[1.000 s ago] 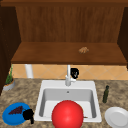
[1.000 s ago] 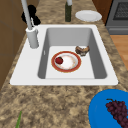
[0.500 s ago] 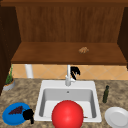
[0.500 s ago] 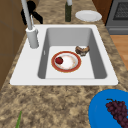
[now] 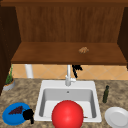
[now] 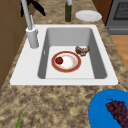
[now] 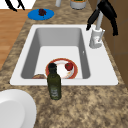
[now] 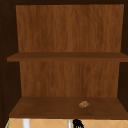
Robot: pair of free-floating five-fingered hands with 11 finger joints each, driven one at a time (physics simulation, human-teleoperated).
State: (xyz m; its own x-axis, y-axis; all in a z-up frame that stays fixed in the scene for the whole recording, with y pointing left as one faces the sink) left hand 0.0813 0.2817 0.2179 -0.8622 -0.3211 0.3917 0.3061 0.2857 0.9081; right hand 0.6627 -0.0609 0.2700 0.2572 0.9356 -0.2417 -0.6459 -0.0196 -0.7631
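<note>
Behind the sink, just at three o'clock of the faucet (image 5: 68, 75), the right hand (image 5: 76, 69) hangs under the cabinet shelf, fingers straight and pointing down, holding nothing. It is beside the spout, whether touching I cannot tell. Down in the sink (image 6: 105, 50) lies a red-rimmed plate (image 6: 66, 61) with a small red fruit (image 6: 59, 60) on it. At eight o'clock the left hand (image 5: 28, 115) floats by the blue plate (image 5: 10, 117) of grapes, fingers seemingly curled on nothing. So nothing is grasped yet; any lifting remains ahead.
</note>
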